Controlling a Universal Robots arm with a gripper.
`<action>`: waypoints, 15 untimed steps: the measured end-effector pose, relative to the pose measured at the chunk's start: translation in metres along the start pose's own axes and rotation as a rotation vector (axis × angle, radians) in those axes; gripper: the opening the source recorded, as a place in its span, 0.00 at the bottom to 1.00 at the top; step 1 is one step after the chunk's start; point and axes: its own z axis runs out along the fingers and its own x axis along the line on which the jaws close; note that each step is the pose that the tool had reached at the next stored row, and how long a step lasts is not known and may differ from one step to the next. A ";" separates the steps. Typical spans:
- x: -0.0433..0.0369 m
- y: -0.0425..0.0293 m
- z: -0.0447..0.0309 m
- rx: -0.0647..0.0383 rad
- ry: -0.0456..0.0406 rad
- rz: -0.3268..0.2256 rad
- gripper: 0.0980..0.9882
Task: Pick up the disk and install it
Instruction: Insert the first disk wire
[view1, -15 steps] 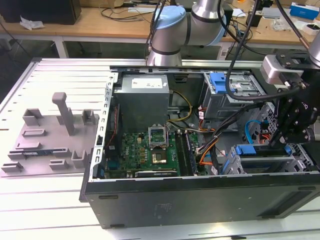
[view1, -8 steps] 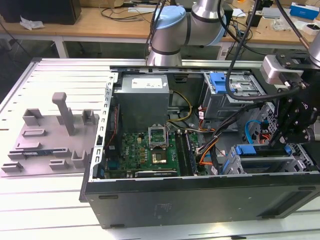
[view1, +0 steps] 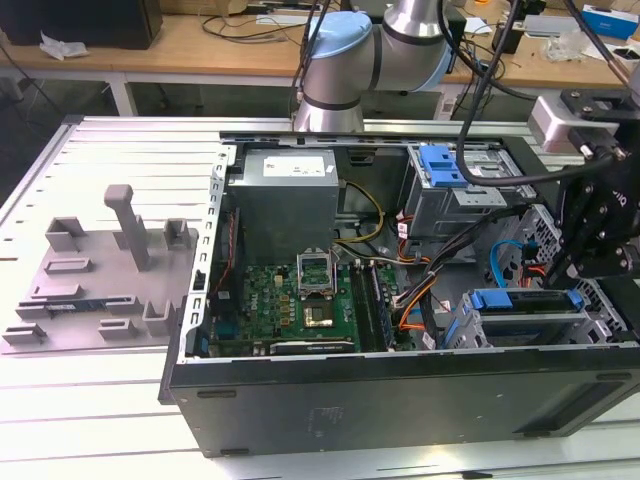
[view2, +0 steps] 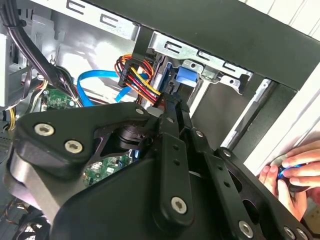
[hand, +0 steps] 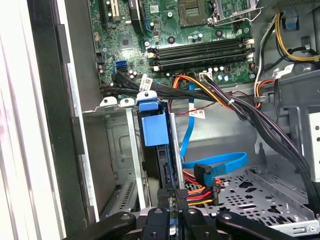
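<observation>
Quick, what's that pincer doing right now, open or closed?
Pincer: closed, tips at the blue-framed silver-grey metal disk in its bay.

Disk (hand: 162, 150) mostly hidden in drive cage (hand: 117, 150); jaws' tips at its near end.

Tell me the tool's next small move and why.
Probably a short push of the disk deeper into the drive cage: in the first wrist view it stands edge-on in the slot, with the tool right at its near edge.

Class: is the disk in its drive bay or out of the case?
In: the disk, blue-framed, stands on edge in the metal drive bay, with the hand at its end.
</observation>
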 end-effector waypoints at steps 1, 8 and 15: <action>0.0000 0.0000 0.0000 0.000 -0.0001 0.000 0.07; -0.0027 0.0004 -0.0003 0.000 0.0003 0.000 0.07; -0.0036 0.0004 -0.0002 0.001 -0.0002 -0.026 0.07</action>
